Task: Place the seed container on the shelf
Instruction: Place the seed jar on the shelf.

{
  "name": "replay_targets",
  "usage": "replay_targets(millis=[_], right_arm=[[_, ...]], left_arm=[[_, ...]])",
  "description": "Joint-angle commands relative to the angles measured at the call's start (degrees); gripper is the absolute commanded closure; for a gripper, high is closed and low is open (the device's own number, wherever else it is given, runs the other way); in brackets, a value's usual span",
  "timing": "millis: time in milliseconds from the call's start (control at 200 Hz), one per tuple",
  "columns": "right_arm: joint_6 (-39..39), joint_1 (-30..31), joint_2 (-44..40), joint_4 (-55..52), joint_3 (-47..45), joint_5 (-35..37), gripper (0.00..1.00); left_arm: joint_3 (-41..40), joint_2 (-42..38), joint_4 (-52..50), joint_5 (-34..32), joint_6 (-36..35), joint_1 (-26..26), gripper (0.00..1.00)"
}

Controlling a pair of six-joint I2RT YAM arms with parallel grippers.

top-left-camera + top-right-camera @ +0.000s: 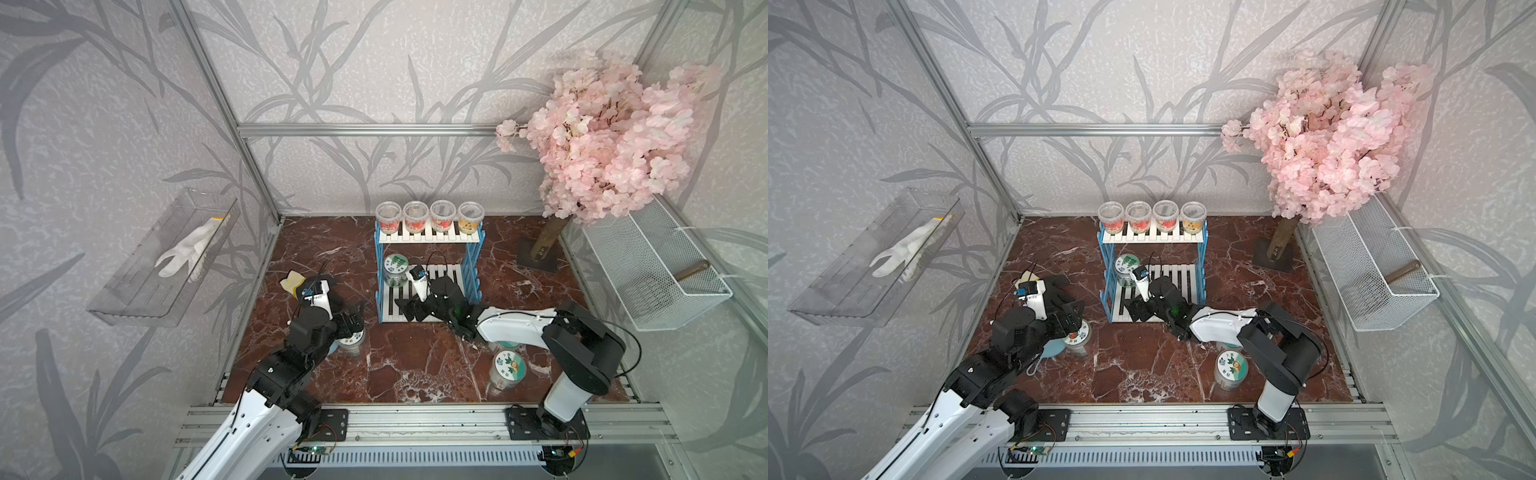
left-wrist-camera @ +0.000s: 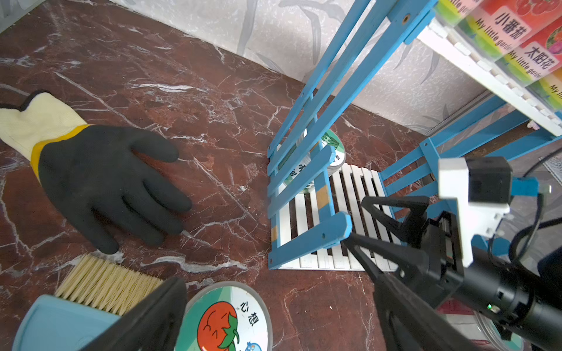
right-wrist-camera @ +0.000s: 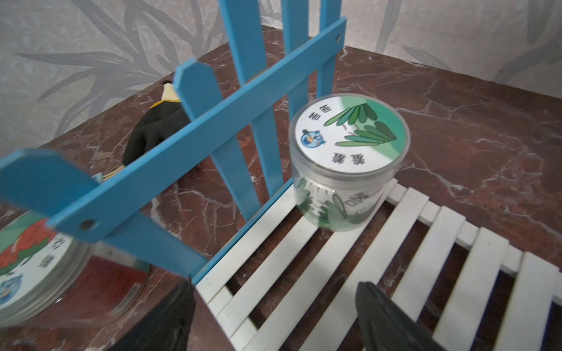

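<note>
One seed container (image 3: 346, 170) stands upright, lid skyward, in the far-left corner of the shelf's (image 3: 213, 130) lower tier. Just near of it hangs the right gripper (image 3: 273, 319), jaws parted, empty, touching nothing. The left gripper (image 2: 278, 291) gapes wide above a tomato-lidded jar (image 2: 225, 322).

Seed container (image 2: 334, 153) — half behind shelf (image 2: 307, 240) pickets
</note>
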State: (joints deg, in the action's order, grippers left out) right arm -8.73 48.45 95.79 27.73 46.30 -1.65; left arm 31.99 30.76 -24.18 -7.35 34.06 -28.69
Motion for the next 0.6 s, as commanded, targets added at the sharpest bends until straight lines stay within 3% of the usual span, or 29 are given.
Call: replay_targets(millis=[0,380,595], right_arm=[[1.15,2.04,-4.91,-2.93,-2.25,-2.30,0.12],[-0.75,8.75,-16.72,-10.09,-8.88,-3.47,0.05],[-5.83,8.90,-22.16,-7.81,-15.07,2.34,0.04]], left_arm=[[1.40,-0.23,-3.35,0.22,0.64,0.30,0.00],[-1.51,3.77,-9.62,-2.26,6.28,0.07,0.00],[-0.18,8.02,-12.59,-2.52,5.18,-0.66,0.00]])
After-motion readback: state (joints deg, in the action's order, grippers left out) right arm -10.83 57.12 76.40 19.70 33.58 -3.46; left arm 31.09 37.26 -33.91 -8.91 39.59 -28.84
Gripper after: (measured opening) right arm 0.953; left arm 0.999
